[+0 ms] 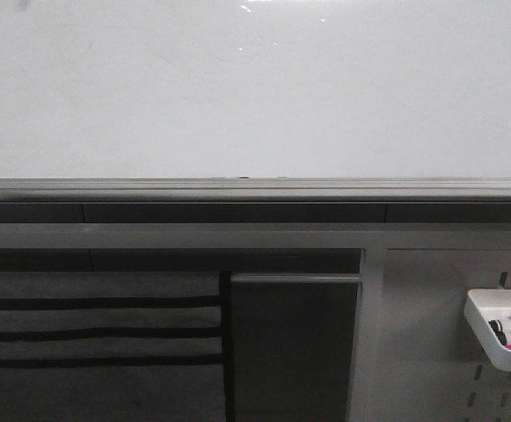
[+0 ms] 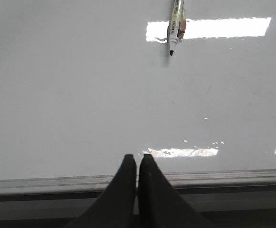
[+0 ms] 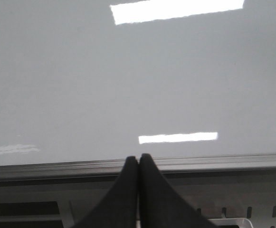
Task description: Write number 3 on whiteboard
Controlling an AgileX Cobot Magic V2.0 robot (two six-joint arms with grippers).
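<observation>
Blank whiteboard [image 1: 255, 88] above its grey ledge [image 1: 255, 187]. Only the left wrist view shows a marker [image 2: 176, 26] lying on it. Left hand [image 2: 138, 164] and right hand [image 3: 138, 164] are closed, empty.

Marker [image 2: 176, 26] on whiteboard [image 2: 80, 95] above ledge [image 2: 57, 183]

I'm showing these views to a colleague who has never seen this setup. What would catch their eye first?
The big glossy whiteboard fills the upper half of the front view, with no digit visible on it. In the left wrist view an uncapped marker lies on the board, tip toward the left gripper, which is shut and empty near the grey ledge. A small white tray hangs on the pegboard panel at lower right.
</observation>
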